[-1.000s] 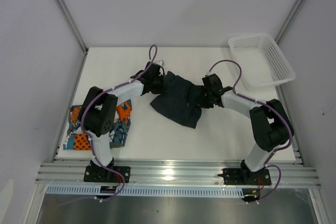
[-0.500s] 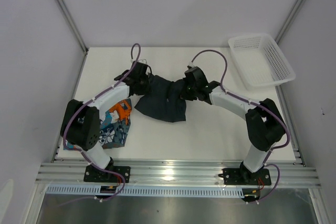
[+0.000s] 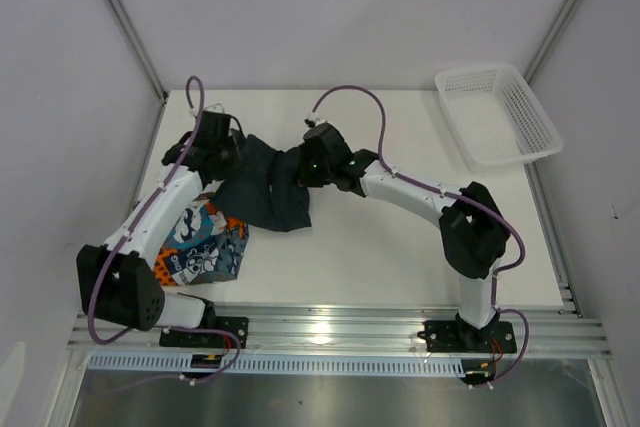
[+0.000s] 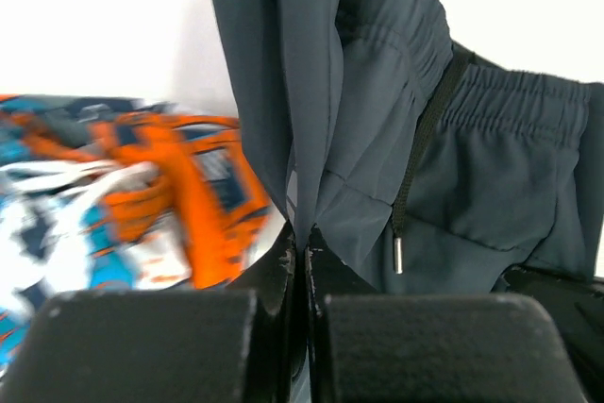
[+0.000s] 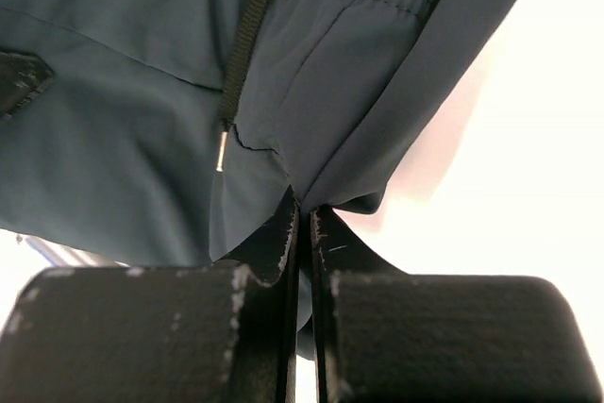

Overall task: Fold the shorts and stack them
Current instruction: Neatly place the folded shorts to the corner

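The plain dark shorts hang folded between my two grippers above the table's left half, their lower edge over the printed shorts, which lie folded near the left front edge. My left gripper is shut on the dark fabric's left end. In the left wrist view the dark shorts rise from my left gripper, with the printed shorts beneath. My right gripper is shut on the right end. The right wrist view shows plain fabric of the dark shorts pinched in my right gripper, the drawstring hanging free beside it.
A white mesh basket sits at the table's back right corner. The white table ends at a metal rail along the front, and grey walls close in at the left and right.
Both grippers have carried the dark shorts leftward across the table, from the middle to above the printed shorts. The left arm has swung out, uncovering the printed pair.
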